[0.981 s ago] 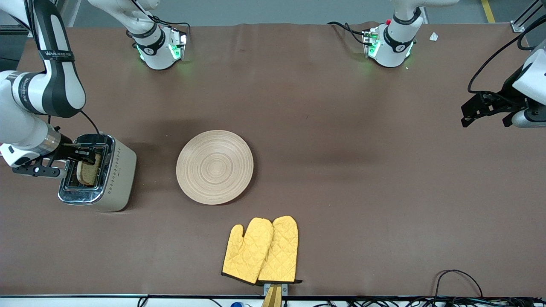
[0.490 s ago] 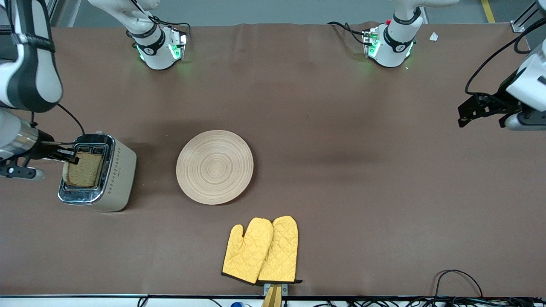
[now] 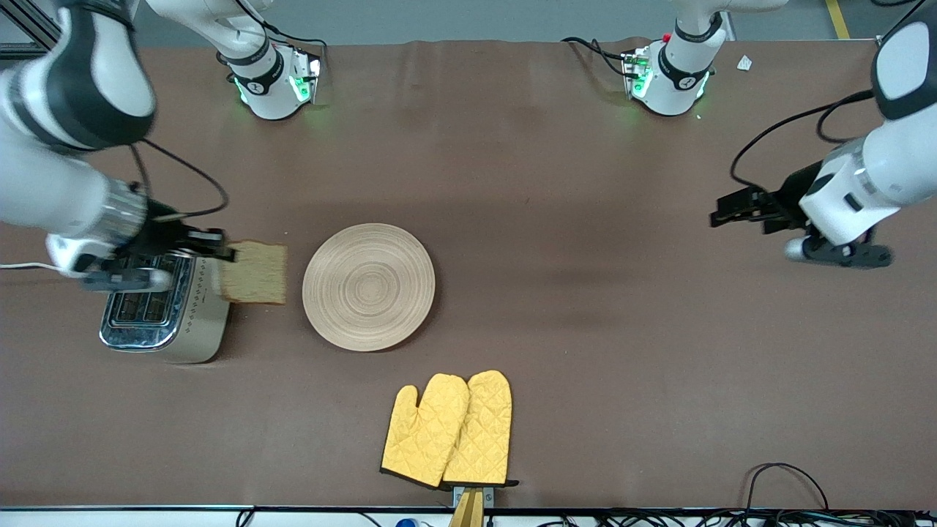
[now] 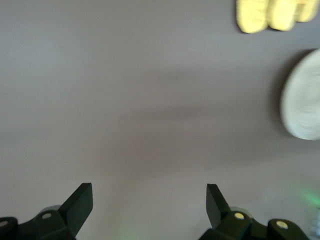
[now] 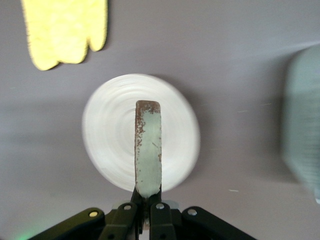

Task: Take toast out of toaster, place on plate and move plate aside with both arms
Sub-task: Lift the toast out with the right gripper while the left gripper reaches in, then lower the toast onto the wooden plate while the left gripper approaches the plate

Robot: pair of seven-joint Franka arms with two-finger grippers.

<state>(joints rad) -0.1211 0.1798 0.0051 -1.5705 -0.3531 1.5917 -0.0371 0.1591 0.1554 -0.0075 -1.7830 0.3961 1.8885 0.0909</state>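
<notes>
1. Front view: I am pinching the toast (image 3: 256, 274) by one crust edge in my right gripper (image 3: 219, 255), jaws shut tight on it, so the slice is hanging flat out ahead of me. It is over the strip of table (image 3: 585, 329) between the toaster (image 3: 157, 315) and the plate (image 3: 368, 287), at the plate's nine o'clock, with its gripped end over the toaster's cream side. I am gripping at the edge, I think, so the broad face can go down flat on the plate. The toaster's chrome top is shining and both slots are showing dark. The pale wooden plate is lying round and flat with ringed grooves. The yellow quilted mitts (image 3: 448, 430) are lying at its five o'clock, nearer the camera.
2. Left wrist view: my left gripper (image 4: 149, 200) is moving over bare brown table toward the left arm's end, fingers spread wide and holding nothing (presumably saving itself for the plate). The plate (image 4: 302, 102) and the mitts (image 4: 272, 12) are showing well apart from it.
3. Right wrist view: the toast (image 5: 148, 150) is showing edge-on, thin, with a dark crusty rim, lined up with the plate (image 5: 100, 130). The plate is bare, so placing is not yet done.
</notes>
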